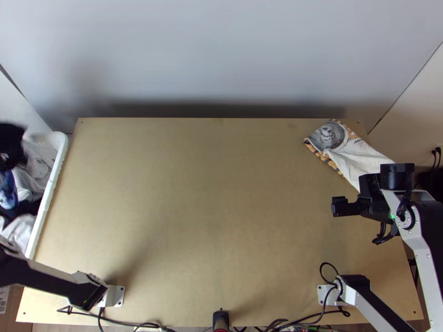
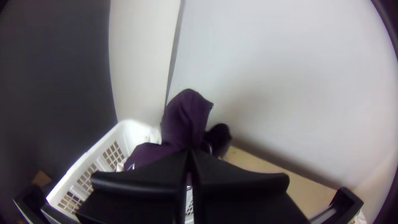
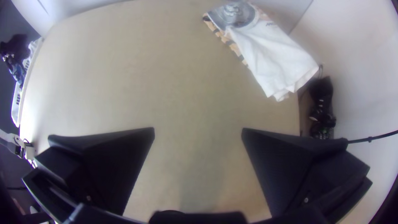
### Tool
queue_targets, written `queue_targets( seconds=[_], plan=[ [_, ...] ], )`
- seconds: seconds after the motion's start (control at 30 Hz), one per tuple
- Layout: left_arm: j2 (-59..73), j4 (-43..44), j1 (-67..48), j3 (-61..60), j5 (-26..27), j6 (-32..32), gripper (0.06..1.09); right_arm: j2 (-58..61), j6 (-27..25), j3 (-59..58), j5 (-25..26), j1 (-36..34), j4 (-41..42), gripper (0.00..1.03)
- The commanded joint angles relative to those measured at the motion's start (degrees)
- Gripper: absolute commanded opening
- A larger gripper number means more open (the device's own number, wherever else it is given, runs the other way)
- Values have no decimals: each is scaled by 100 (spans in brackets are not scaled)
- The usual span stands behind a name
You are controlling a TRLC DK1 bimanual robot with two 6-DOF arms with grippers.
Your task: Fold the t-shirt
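Holding tight to a dark shirt [image 2: 186,118]

In the top view, a white basket [image 1: 49,193] sat by the left edge of the worktop [image 1: 210,210]. It had black, blue and white clothes [image 1: 23,188] heaped inside. A white cloth [image 1: 357,160] looked folded long and thin at the far right corner.

In the left wrist view, the left fingers [image 2: 190,155] were squeezed together on the dark shirt. It was bunched up over the basket and was probably the one to fold. It needed a tight pinch and a high lift, so its end cleared the basket and nothing else came along. Then it needed laying flat in the middle.

In the right wrist view, the right fingers [image 3: 198,137] were wide apart with nothing between them, good for helping to spread it.
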Motion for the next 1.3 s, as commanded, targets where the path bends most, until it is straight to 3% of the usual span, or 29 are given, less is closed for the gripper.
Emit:
queue_targets(
  seconds=[0.0,0.17,0.4,0.5,0.67,0.93,1.1,1.17,1.27],
  plan=[
    [-1443,448,-45,-49,404,-849,9,-88,-31,-55,5,49,42,98],
    [-2032,1186,7,-330,378,-1289,9,-123,-40,-125,5,119,86,98],
    [-2155,1467,596,-330,211,-1526,9,-123,-58,-213,14,198,218,98],
    [-2076,1836,1045,-339,-150,-1798,9,-123,-58,-284,5,242,297,98],
    [-1681,2109,1572,-260,-1152,-1209,9,-115,-40,-354,5,312,411,98],
    [-1637,1740,1923,-216,-1292,-629,9,-106,12,-574,-30,391,605,98],
    [-1777,1283,1168,-216,-1266,-454,9,-141,56,-591,-83,383,666,98],
    [-1804,624,377,-181,-1284,21,9,-185,48,-600,-83,365,675,98],
    [-2015,43,-1003,-339,-1468,65,9,-229,48,-644,-83,356,737,98]
  ],
)
